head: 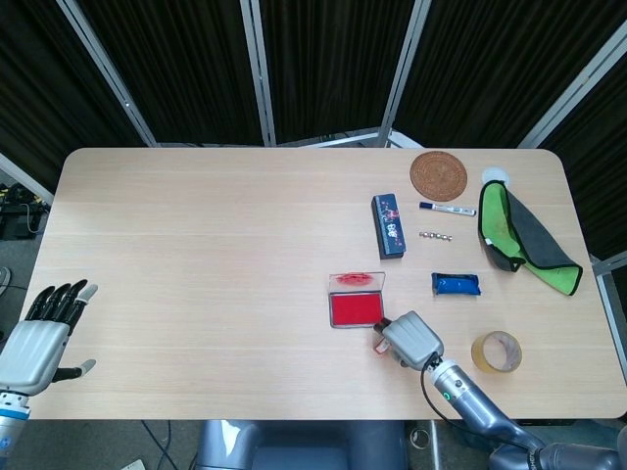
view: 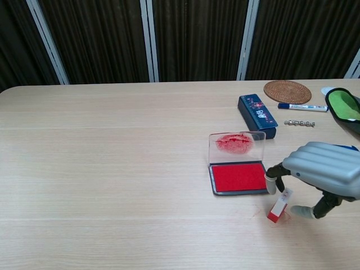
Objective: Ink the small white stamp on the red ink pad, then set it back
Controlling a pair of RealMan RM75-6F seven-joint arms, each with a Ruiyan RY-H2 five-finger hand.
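The small white stamp with a red base rests tilted on the table, just right of the front corner of the open red ink pad. My right hand arches over the stamp, with a finger and the thumb on either side and gaps showing between them and the stamp. From the head view only a white-and-red bit of the stamp shows beside the right hand, below the ink pad. My left hand hangs off the table's left front edge, fingers spread and holding nothing.
The pad's clear lid stands upright, smeared red. Behind it lie a dark blue case, a marker, a bead chain, a woven coaster and a green pouch. A blue packet and tape roll sit right.
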